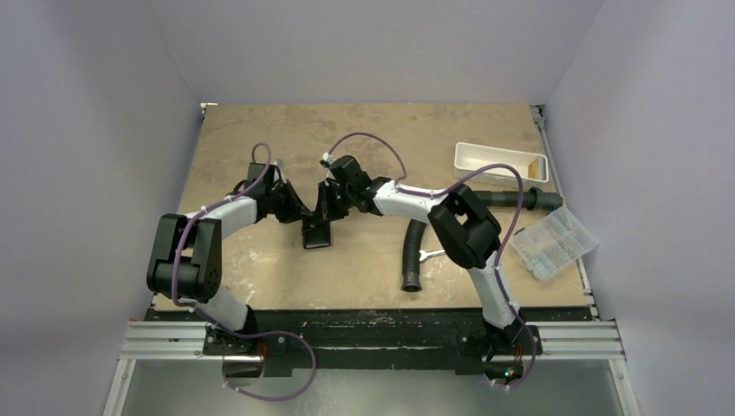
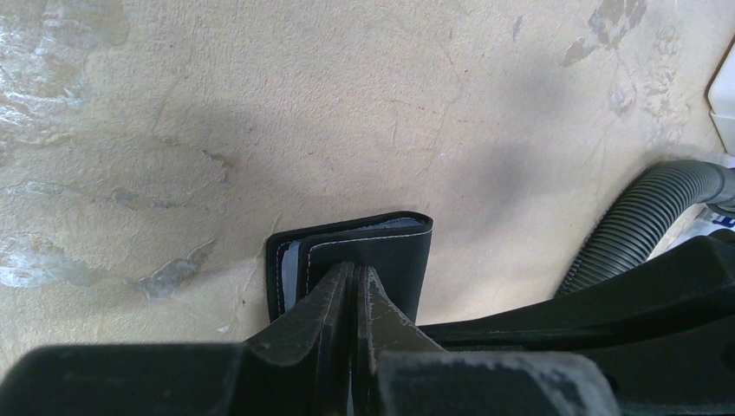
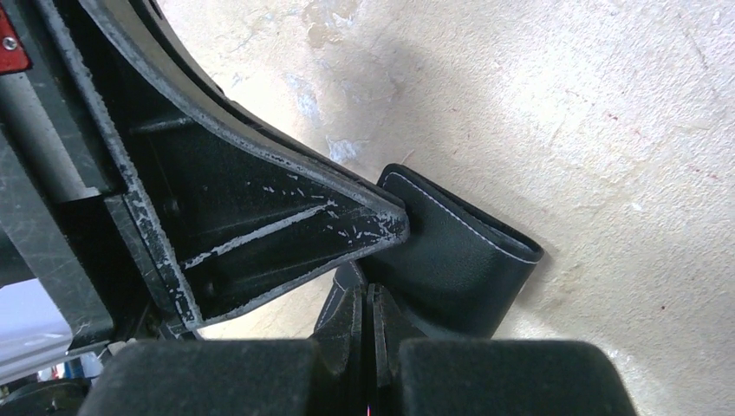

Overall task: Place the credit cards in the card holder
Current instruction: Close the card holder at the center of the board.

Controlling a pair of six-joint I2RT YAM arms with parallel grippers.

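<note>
Grips one leaf of the card holder in the left gripper, jaws pressed nearly together, over the middle of the counter. Closes the right gripper just as narrow, seemingly nipping the same card holder's far edge. Shows a pale edge between the leaves; card or lining, cannot tell. Risks slipping on so thin a bite. Could drop it, or let it fold shut, through uneven pulling.

1 card holder; 1 white tray; 1 compartment box; 1 wrench.
</note>
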